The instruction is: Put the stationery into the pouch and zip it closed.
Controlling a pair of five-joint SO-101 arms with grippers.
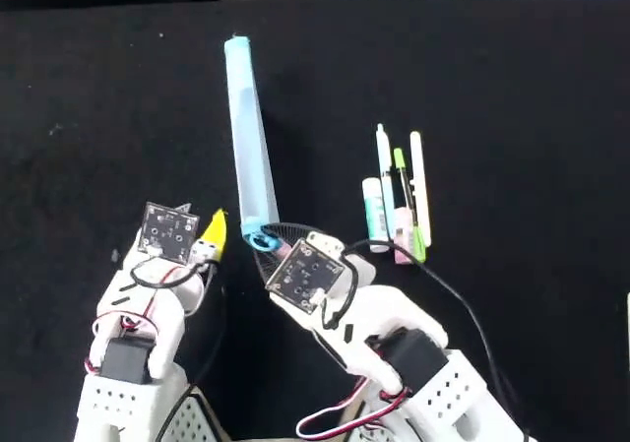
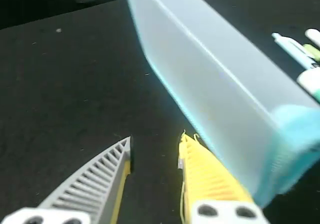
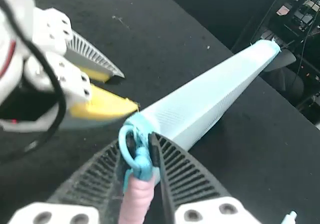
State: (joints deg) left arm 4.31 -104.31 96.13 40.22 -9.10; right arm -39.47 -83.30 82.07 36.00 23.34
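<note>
The right gripper (image 3: 140, 140) pinches the zip pull (image 3: 141, 163) of the pouch (image 1: 251, 137) (probably light, floppy). The left gripper (image 2: 155, 140) stands open beside it.

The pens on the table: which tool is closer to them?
Right. The right tool grips the zip pull at the near end of the pouch, on the side where the pens lie. The left tool sits open across the pouch, farther off.

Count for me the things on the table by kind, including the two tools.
pouch: 1
pens and markers: 3 that I can tell apart
short white stick: 1
pink piece: 1
left tool and right tool: 2
Total: 8
</note>
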